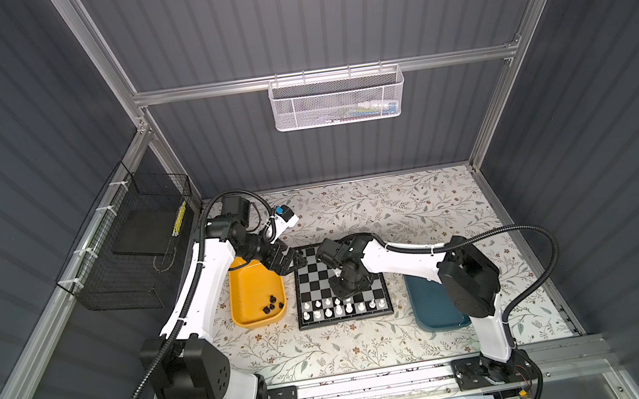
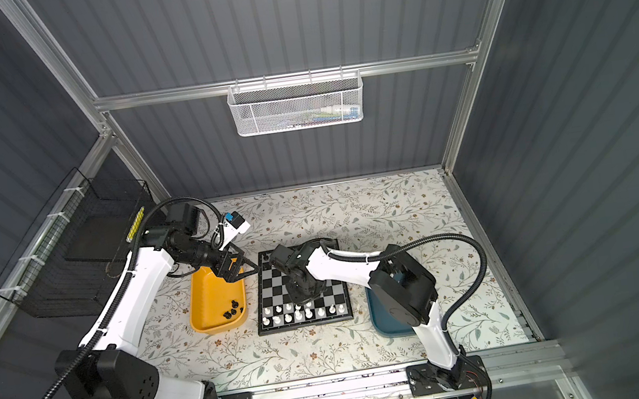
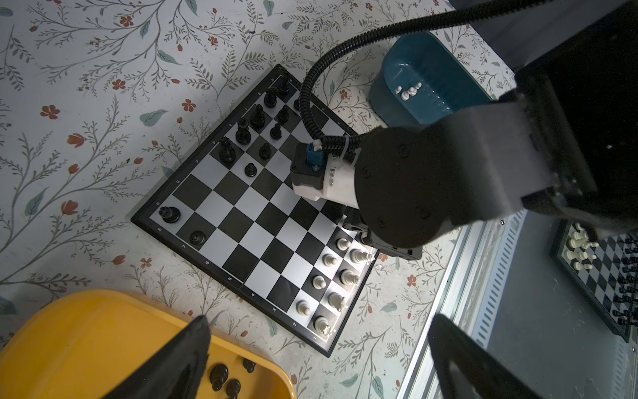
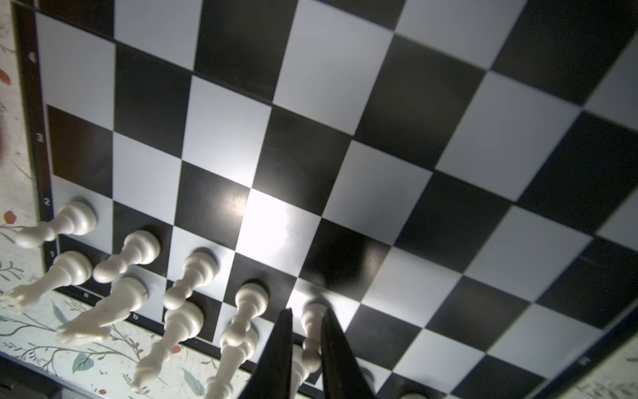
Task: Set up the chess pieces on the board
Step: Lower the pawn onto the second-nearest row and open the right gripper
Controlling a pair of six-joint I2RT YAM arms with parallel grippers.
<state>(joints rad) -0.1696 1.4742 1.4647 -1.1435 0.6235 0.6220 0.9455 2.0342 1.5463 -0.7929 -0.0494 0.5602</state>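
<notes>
Pinching a pawn (image 4: 310, 328) on the board (image 4: 414, 207) is the right claw (image 4: 306, 311); left claw (image 3: 317, 319) spread.

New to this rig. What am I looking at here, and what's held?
Two robot arms at a table. Two pictures are from an overhead stereo camera, two from wrist cameras. The board lies mid-table, white pieces at its near edge, black pieces at the far one. A yellow tray holds spare black pieces, a teal tray spare white pieces. The right end effector is shut on a white pawn standing on the board. The left end effector hangs open and empty near the yellow tray.
</notes>
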